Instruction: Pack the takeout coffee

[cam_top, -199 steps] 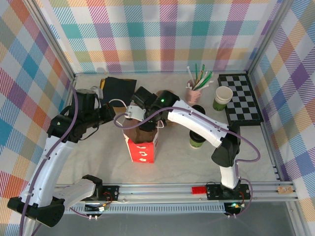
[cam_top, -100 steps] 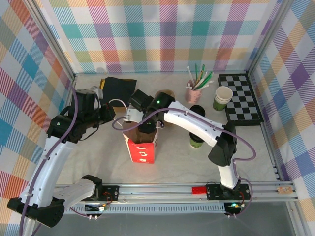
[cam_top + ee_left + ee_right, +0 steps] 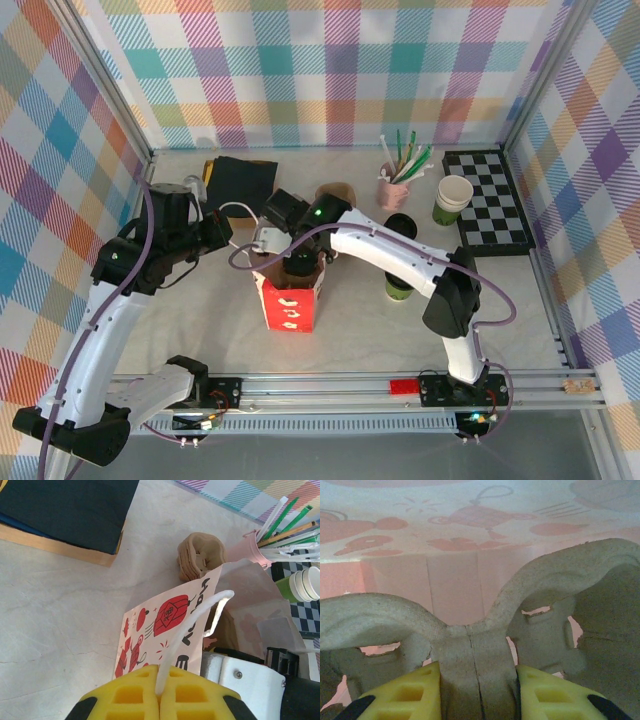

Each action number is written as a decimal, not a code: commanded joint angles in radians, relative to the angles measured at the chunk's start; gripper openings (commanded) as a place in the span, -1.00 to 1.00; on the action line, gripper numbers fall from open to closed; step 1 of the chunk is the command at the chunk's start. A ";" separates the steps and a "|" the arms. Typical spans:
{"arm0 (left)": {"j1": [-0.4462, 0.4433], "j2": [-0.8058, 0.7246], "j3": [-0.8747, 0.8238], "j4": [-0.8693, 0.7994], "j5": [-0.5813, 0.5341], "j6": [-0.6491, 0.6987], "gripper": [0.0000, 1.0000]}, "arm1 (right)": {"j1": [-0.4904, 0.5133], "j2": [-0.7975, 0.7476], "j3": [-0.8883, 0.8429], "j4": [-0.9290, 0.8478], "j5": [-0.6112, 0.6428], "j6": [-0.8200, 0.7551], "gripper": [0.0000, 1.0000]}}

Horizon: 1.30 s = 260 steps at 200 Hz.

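A red-and-white paper bag [image 3: 290,305] stands open at the table's middle. My left gripper [image 3: 161,680] is shut on its white handle [image 3: 197,615] and holds it to the left [image 3: 226,232]. My right gripper [image 3: 477,680] reaches down into the bag mouth [image 3: 300,262], shut on the centre rib of a grey pulp cup carrier [image 3: 470,630], with the bag's pink inner wall behind it. The takeout coffee [image 3: 399,288] stands right of the bag, its green band below my right arm. A black lid [image 3: 402,224] shows above the arm, which hides the part between.
A pink cup of straws [image 3: 393,185] and a white-rimmed green cup [image 3: 452,200] stand at the back right by a checkered board [image 3: 490,200]. A brown pulp piece [image 3: 336,191] lies behind the bag. A black-topped box [image 3: 240,178] sits at the back left.
My right wrist has shifted slightly down over the bag mouth with the carrier in it. The left gripper keeps the handle and has barely moved.
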 commanded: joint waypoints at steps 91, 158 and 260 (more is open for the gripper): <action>0.012 -0.024 0.020 -0.009 0.002 -0.009 -0.87 | 0.006 0.023 -0.027 0.035 0.002 -0.002 -0.53; 0.012 -0.022 0.021 -0.007 0.003 -0.009 -0.87 | 0.007 0.023 0.016 0.012 0.003 -0.001 0.12; 0.012 -0.022 0.002 0.002 0.012 -0.017 -0.83 | 0.036 0.016 0.188 -0.107 -0.001 0.002 0.33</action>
